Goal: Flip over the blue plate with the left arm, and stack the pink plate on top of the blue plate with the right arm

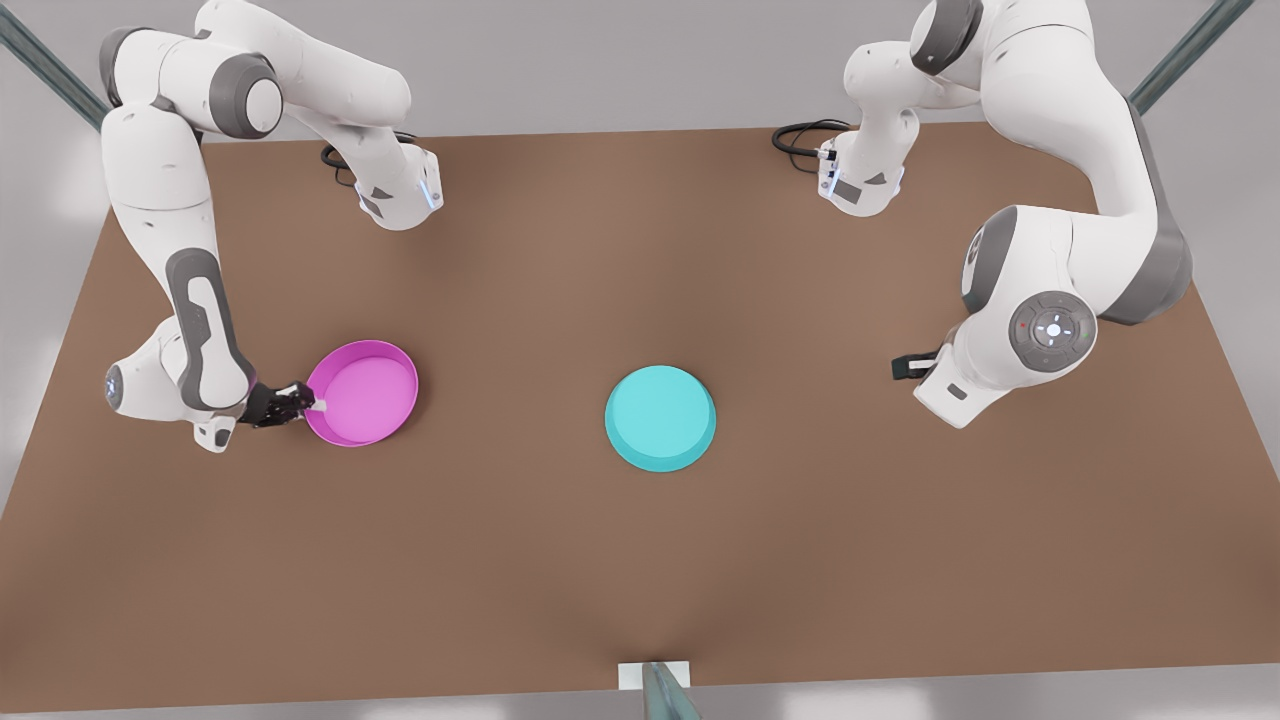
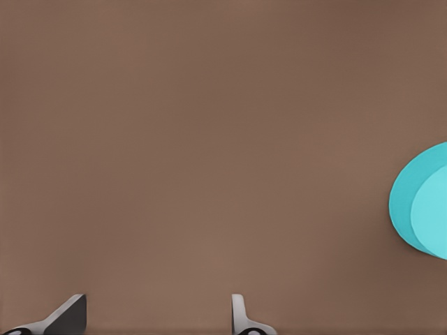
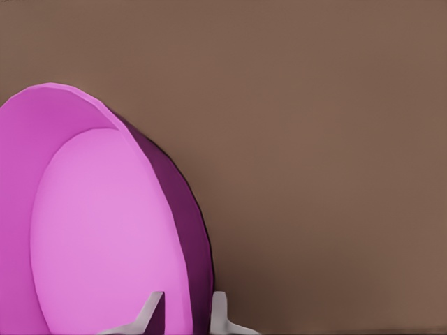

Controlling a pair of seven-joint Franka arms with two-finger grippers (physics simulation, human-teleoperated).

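While its jaws pinch the rim of the round magenta plastic pink plate (image 1: 362, 391), the right gripper (image 1: 316, 405) tilts it above the brown table (image 1: 640, 560); the left gripper (image 2: 157, 317) hangs wide open beside the round turquoise blue plate (image 1: 660, 417).

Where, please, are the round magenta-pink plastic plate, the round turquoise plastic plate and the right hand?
Round magenta-pink plastic plate (image 1: 365, 392): front view, pale inner floor.
Round turquoise plastic plate (image 1: 660, 416): front view, middle of its upturned base.
Right hand (image 1: 312, 405): front view, between fingertips straddling the pink rim.
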